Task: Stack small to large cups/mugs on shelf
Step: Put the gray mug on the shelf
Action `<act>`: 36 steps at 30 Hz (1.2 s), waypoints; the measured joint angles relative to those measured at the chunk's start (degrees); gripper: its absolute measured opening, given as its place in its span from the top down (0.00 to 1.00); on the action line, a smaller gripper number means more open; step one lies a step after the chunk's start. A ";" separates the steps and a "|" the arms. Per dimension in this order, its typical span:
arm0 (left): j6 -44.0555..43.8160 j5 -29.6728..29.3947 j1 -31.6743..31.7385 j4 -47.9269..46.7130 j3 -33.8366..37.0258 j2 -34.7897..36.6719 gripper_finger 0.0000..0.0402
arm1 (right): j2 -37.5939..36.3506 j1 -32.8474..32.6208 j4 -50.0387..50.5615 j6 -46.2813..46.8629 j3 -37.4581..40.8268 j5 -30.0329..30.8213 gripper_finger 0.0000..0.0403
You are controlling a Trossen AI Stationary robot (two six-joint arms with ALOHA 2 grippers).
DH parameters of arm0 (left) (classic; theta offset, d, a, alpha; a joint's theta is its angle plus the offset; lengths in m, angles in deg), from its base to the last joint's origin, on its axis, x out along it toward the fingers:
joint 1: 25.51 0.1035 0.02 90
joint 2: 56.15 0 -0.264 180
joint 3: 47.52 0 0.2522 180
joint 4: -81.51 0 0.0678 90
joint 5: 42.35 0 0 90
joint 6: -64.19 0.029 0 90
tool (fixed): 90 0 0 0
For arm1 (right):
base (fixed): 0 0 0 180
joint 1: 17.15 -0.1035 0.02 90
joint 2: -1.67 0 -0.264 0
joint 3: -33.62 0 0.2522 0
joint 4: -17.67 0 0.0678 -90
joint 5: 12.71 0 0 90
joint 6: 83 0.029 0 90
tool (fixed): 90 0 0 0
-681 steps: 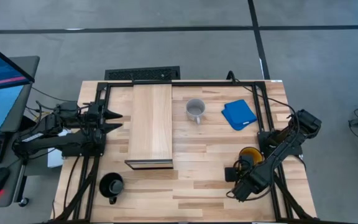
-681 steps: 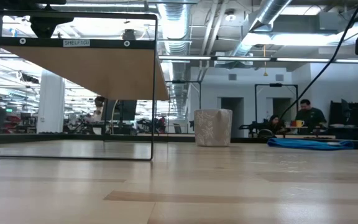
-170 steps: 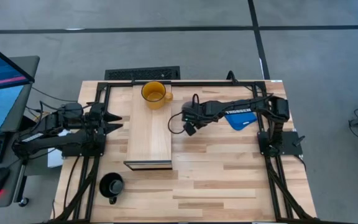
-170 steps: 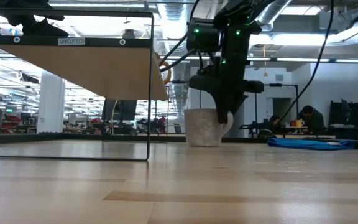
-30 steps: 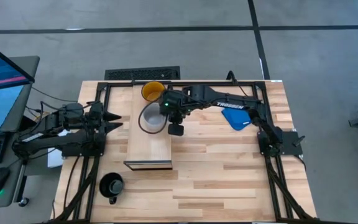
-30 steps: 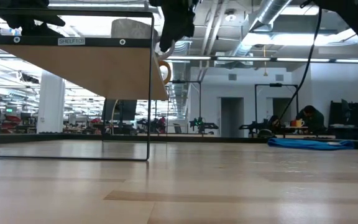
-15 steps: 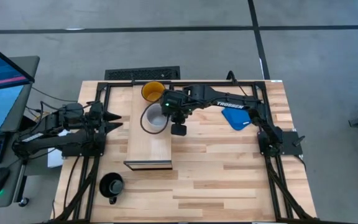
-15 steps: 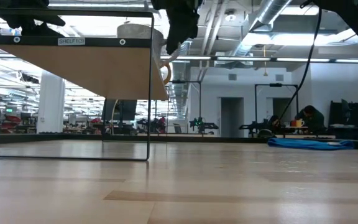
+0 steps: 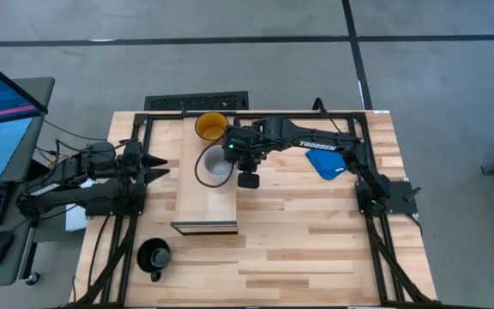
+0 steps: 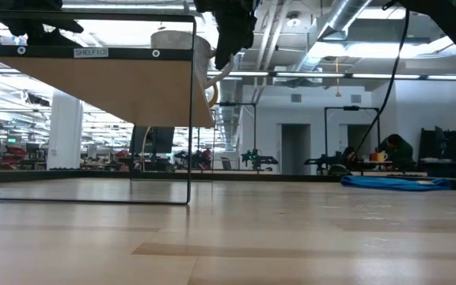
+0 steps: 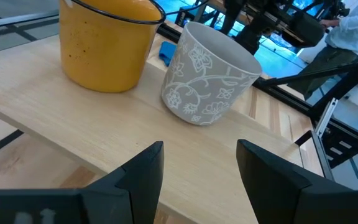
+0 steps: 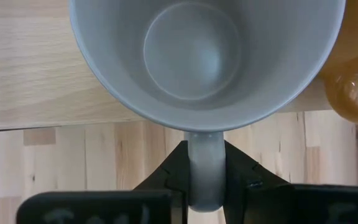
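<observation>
Pale grey patterned mug (image 9: 215,165) sits tilted on the raised pale wood shelf (image 9: 206,202), just near of the glossy yellow mug (image 9: 211,127). Right gripper (image 12: 205,177) clamps its handle; left gripper (image 11: 199,168) waits left, jaws apart.

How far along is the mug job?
Done: yellow mug sits on the shelf. In hand: the right gripper is shut on the white mug's handle, on the shelf beside the yellow one. Left: black mug on the table; left gripper waits open beside the shelf.
</observation>
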 joint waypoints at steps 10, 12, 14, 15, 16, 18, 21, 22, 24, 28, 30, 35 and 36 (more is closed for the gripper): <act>0.00 0.00 0.00 0.00 0.00 0.00 0.52 | -0.04 -0.22 -1.87 -1.09 0.00 -0.03 0.83; 0.00 0.00 0.00 -0.01 0.00 0.00 0.52 | -0.04 -0.22 -1.99 -1.12 0.00 -0.03 0.83; 0.00 0.00 0.00 0.00 0.00 0.00 0.52 | -0.04 -0.22 -2.72 -1.09 0.00 -0.03 0.83; 0.00 0.00 0.00 0.00 0.00 0.00 0.52 | -0.04 -0.22 -3.13 -1.09 0.00 -0.03 0.83; 0.00 0.00 0.00 -0.01 0.00 0.00 0.52 | -0.07 -0.22 -3.52 -1.09 0.00 -0.02 0.83; 0.00 0.00 0.00 -0.02 0.00 0.00 0.52 | -0.07 -0.22 -3.81 -1.09 0.00 -0.03 0.83; 0.00 0.00 0.00 -0.02 0.00 0.00 0.52 | -0.07 0.00 -3.83 -1.09 0.00 -0.10 0.83; 0.00 0.00 0.00 -0.02 0.01 0.00 0.52 | -0.07 0.15 -3.94 -1.04 0.00 -0.18 0.83; 0.00 0.00 0.00 -0.02 0.00 0.00 0.52 | -0.07 0.27 -4.56 -0.99 0.00 -0.32 0.83; 0.00 0.00 0.00 -0.02 0.00 0.00 0.52 | -0.07 0.30 -5.74 -0.95 0.00 -0.15 0.83; 0.00 0.00 0.00 -0.02 0.01 0.00 0.52 | -0.07 0.13 -6.87 -0.98 0.00 -0.17 0.83; -0.05 -0.01 0.00 -0.02 0.00 0.00 0.52 | -0.09 -0.02 -6.74 -0.96 -0.02 -0.43 0.83; -0.07 0.00 0.00 -0.02 0.00 0.00 0.52 | -0.09 -0.02 -6.63 -0.96 -0.02 -0.49 0.83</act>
